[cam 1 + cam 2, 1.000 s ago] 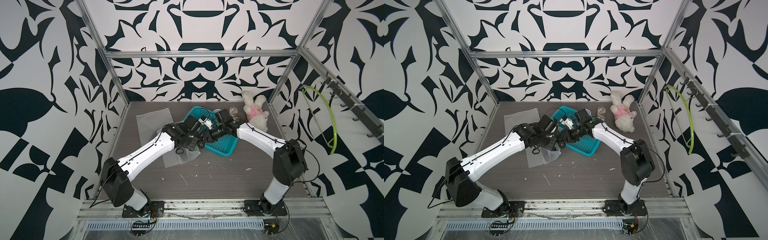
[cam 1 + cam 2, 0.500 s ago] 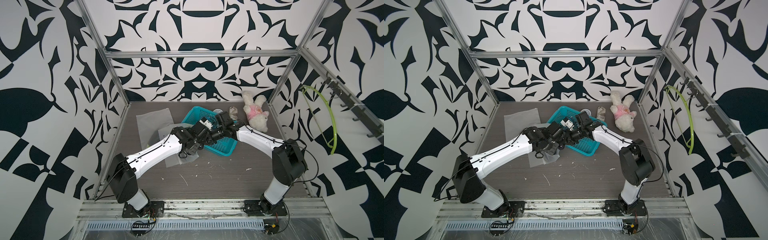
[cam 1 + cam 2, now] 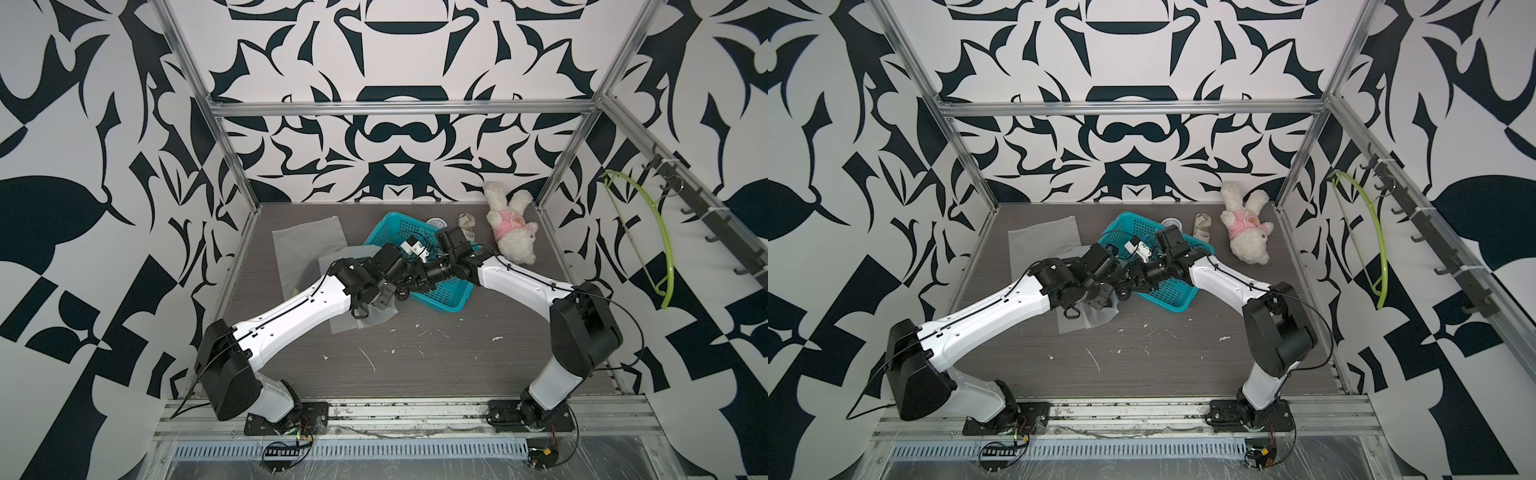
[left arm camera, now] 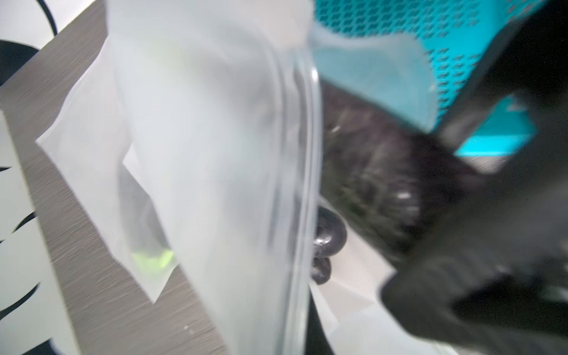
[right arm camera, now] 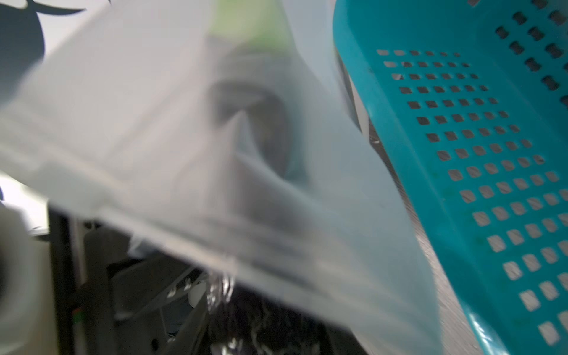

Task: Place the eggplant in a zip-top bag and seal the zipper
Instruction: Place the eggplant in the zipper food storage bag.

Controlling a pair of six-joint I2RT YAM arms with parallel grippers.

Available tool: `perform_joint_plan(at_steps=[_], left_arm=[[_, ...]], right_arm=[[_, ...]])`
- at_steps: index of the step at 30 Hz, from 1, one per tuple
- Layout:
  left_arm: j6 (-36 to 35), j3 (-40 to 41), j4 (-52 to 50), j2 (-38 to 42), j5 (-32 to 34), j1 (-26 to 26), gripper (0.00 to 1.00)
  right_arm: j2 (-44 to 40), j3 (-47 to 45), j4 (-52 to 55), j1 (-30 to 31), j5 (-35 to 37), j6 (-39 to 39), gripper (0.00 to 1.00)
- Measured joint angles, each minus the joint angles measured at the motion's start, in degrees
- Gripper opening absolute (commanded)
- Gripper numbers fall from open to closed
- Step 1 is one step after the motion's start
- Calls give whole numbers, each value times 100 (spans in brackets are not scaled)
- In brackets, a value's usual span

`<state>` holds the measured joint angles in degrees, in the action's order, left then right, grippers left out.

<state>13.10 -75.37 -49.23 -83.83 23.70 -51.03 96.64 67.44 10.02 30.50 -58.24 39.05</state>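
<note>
Film of frosted zip-top bag sits pinched in left tool; opening of right tool unclear.

Teal basket, frosted wht bag, wht plush w/ pink top, blk-wht patterned walls

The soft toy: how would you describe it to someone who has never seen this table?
Go to the far right corner of the grey table, beyond the blue basket. The soft toy lies there. It alone is white and fluffy, with a pink shirt.
</note>
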Motion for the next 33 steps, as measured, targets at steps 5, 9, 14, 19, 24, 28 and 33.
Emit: perform_joint_plan(at_steps=[5,9,14,19,24,28,33], left_arm=[[2,59,251,190,-105,2,0],[-2,79,319,201,-164,2,0],[0,87,317,201,-190,2,0],[39,173,321,212,-212,39,0],[105,452,426,387,-468,262,0],[192,675,507,688,-745,560,0],[238,730,656,940,-1064,793,0]], right_arm=[[0,-144,-780,59,-85,1054,42],[0,-291,-1443,101,-22,1937,46],[2,-662,-2380,98,227,3104,52],[2,-796,-2629,87,529,3491,63],[-157,-708,-2127,70,706,3073,67],[-450,-426,-1311,63,881,2302,68],[-737,107,-212,59,1193,1172,67]])
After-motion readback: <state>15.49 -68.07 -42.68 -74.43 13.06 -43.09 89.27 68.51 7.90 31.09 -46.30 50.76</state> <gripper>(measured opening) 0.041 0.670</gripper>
